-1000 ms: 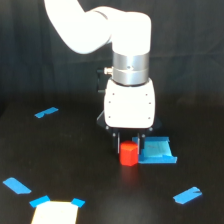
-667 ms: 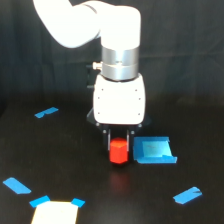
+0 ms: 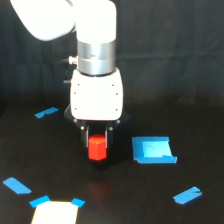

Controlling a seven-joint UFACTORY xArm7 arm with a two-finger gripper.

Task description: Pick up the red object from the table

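Red object (image 3: 97, 148) sits between the fingers of the gripper (image 3: 97, 146), directly under the white wrist housing. Jaws look pinched on its sides; whether it's clear of the table (image 3: 125, 195) is hard to tell. Blue tape square (image 3: 153, 150) just beside it, toward the exterior view's right.

The table (image 3: 150, 200) is matte black, scattered with bright blue tape pieces (image 3: 190, 195) and one larger blue patch with a lighter cyan centre (image 3: 153, 150) at the exterior view's right. The red object (image 3: 97, 148) is a vivid red-orange, set against the dark gripper (image 3: 97, 142) beneath the arm's (image 3: 95, 97) glossy white housing and silver-grey metal band. At the near left a pale cream square patch (image 3: 54, 214) carries blue tape at its far corners.
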